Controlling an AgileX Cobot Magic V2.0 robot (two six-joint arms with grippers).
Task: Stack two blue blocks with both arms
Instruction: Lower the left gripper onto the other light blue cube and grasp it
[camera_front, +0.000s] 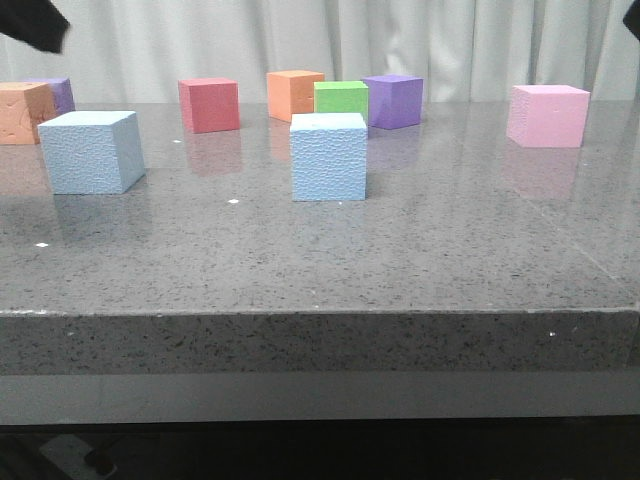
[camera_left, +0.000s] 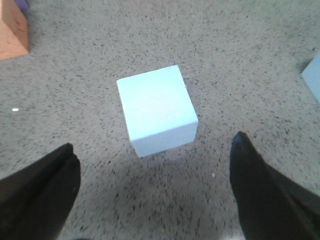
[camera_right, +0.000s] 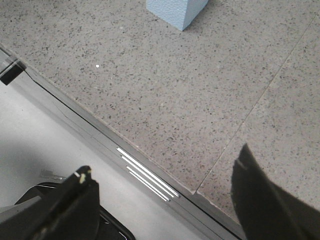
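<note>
Desk (camera_front: 400, 260): grey speckled stone.

Centre blue block (camera_front: 328, 157): flat, face-on, in front of the green cube (camera_front: 341, 98).

Left blue block (camera_front: 92, 151): left of it, corner-turned; cubes, no long axis.

Left hand (camera_left: 155, 165): fingers apart above the left block.

Right hand (camera_right: 165, 200): spread, empty.

Two blue blocks (camera_front: 92, 151) (camera_front: 328, 156) apart on table (camera_front: 320, 260)
</note>
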